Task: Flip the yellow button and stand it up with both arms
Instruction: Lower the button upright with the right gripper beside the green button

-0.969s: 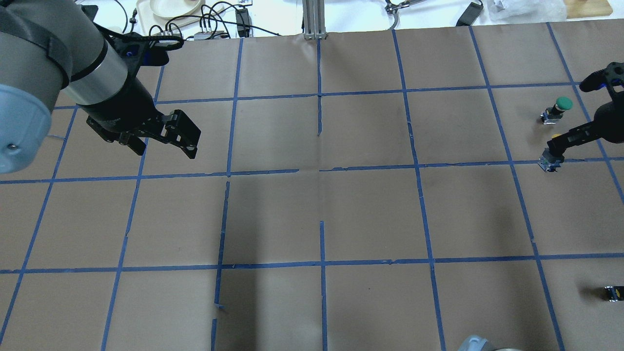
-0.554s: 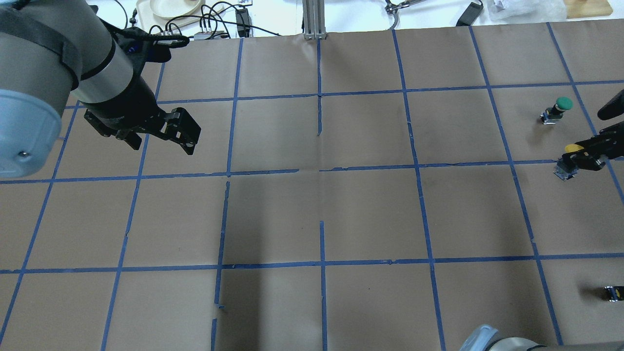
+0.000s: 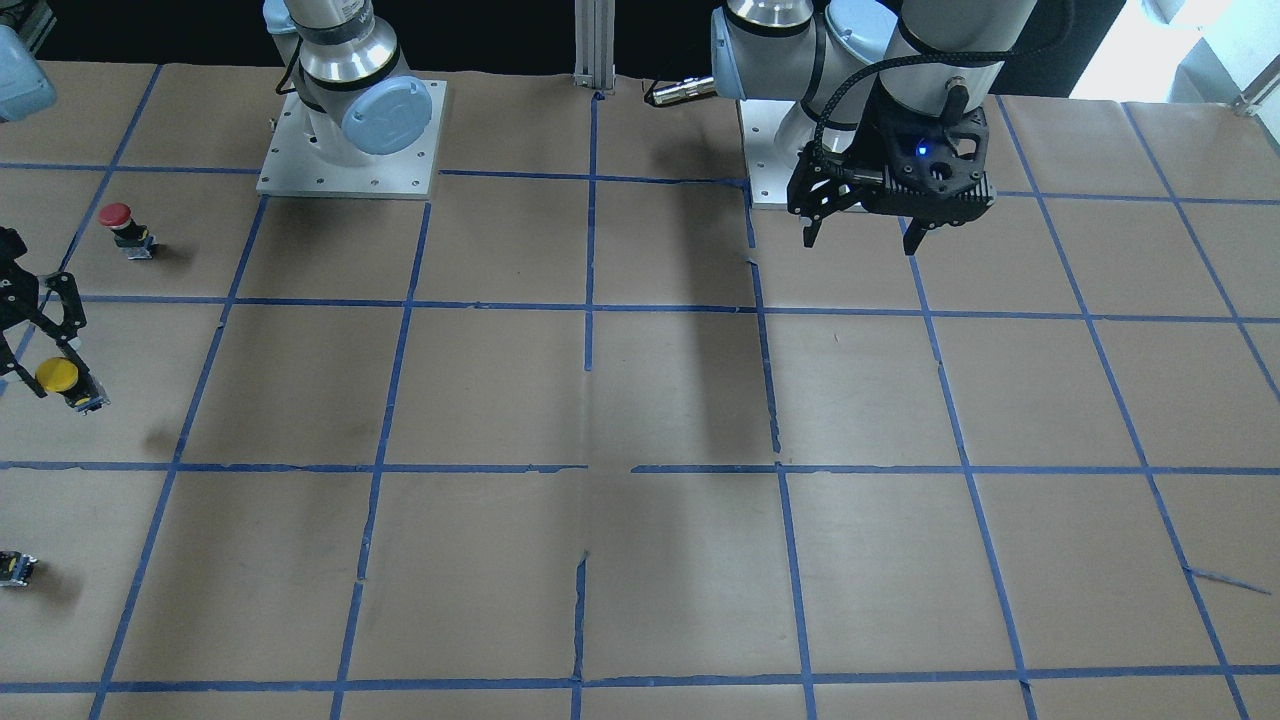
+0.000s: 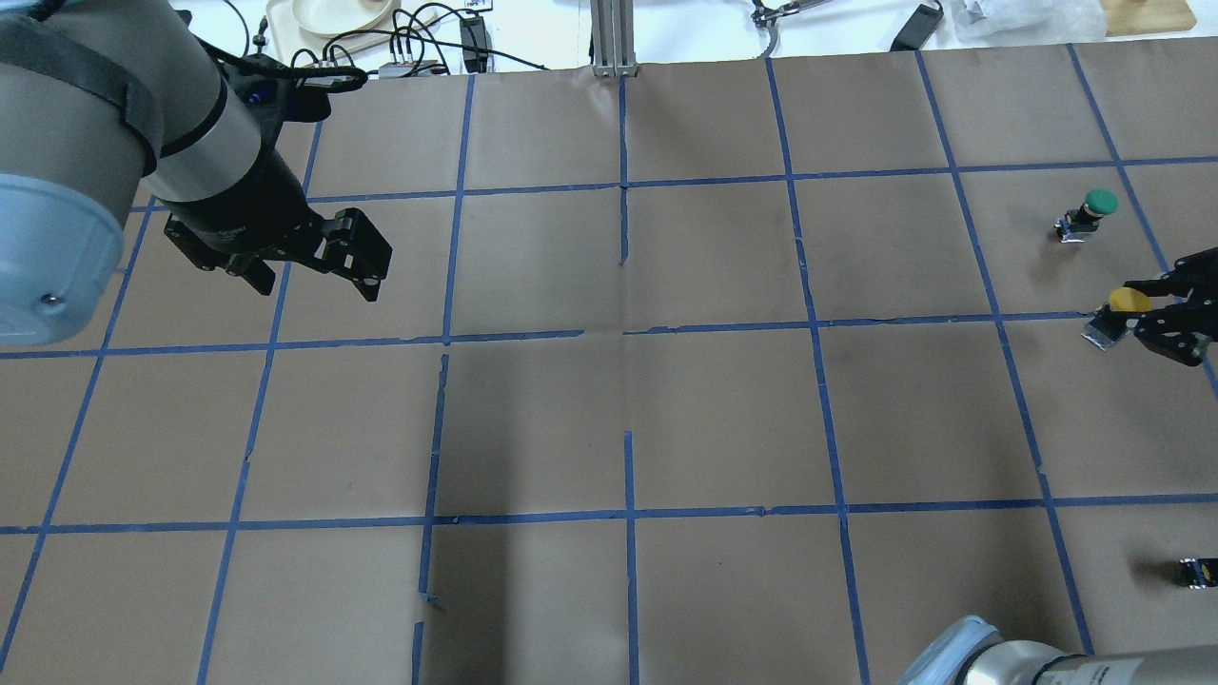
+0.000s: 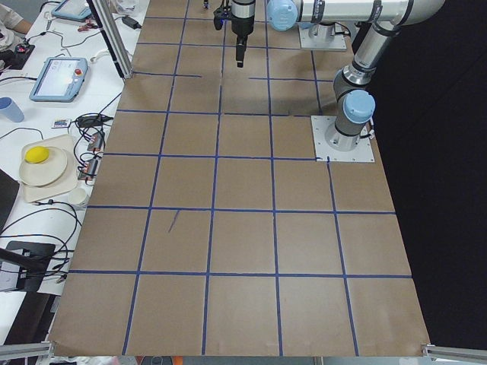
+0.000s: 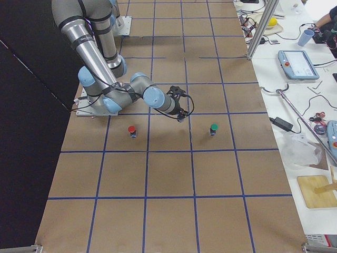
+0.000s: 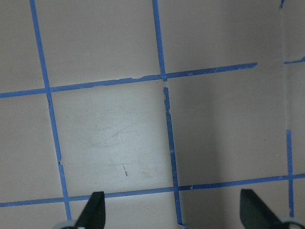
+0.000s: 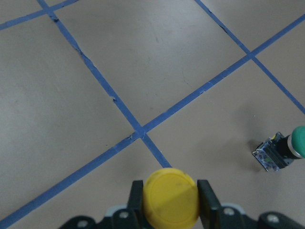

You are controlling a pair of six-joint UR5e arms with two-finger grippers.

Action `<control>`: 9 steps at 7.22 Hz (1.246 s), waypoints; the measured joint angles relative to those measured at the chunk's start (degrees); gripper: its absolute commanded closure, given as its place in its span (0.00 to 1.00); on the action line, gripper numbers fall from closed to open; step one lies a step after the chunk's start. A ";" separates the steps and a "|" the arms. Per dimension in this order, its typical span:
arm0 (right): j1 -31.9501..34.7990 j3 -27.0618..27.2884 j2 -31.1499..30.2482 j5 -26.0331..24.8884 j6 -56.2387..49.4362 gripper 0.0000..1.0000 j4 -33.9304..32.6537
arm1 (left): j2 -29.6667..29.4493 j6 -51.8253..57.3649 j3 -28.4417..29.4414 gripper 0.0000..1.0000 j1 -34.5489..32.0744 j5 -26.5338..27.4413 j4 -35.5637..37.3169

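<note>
As you are looking across the tabletop (image 3: 660,400), you are seeing two arms, the left arm (image 4: 86,95) and the right arm (image 6: 87,50), each with one gripper. You are also seeing three capped push-button switches: one yellow button (image 3: 62,381), one red button (image 3: 124,226) and one green button (image 4: 1090,213). One more small dark switch base (image 4: 1197,571) is showing at the right edge of the overhead view. The frame is cutting it, so you cannot tell whether it is a fourth piece.

The right gripper (image 8: 171,188) is grasping the yellow button, its jaws clenching with one finger on each side of the cap. That button is sitting far out on the robot's right side of the tabletop, just beside a line of blue tape (image 4: 904,323). It is lying between the red button, nearer the robot's base, and the green button, farther out. It seems to be hanging clear of the paper, since its shadow is lying apart from it in the front-facing view.

Its long axis is running steeply but tilted. The cap is pointing upward and back toward the wrist camera, while the boxy base is pointing down and toward the middle of the tabletop.

The left gripper (image 3: 860,242) is hovering over bare paper on the robot's left side, well apart from all the switches. Its jaws are standing spread wide with nothing between them.
</note>
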 measured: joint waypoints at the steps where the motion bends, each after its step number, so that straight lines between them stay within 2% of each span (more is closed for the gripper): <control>1: -1.95 0.19 0.89 0.44 -2.70 0.85 0.13 | 0.00 -1.44 0.10 0.00 0.03 -0.20 -0.27; 5: -6.58 0.32 5.23 4.72 -6.36 0.83 0.85 | -0.83 -4.64 2.83 0.00 2.33 -1.18 -0.98; 8: -7.91 0.41 7.57 6.24 -6.60 0.80 1.32 | -1.86 -6.48 6.58 0.00 2.25 -2.10 -5.12; 9: -7.95 0.42 8.76 6.40 -6.55 0.43 1.34 | -1.81 -6.50 7.17 0.00 2.06 -3.06 -6.18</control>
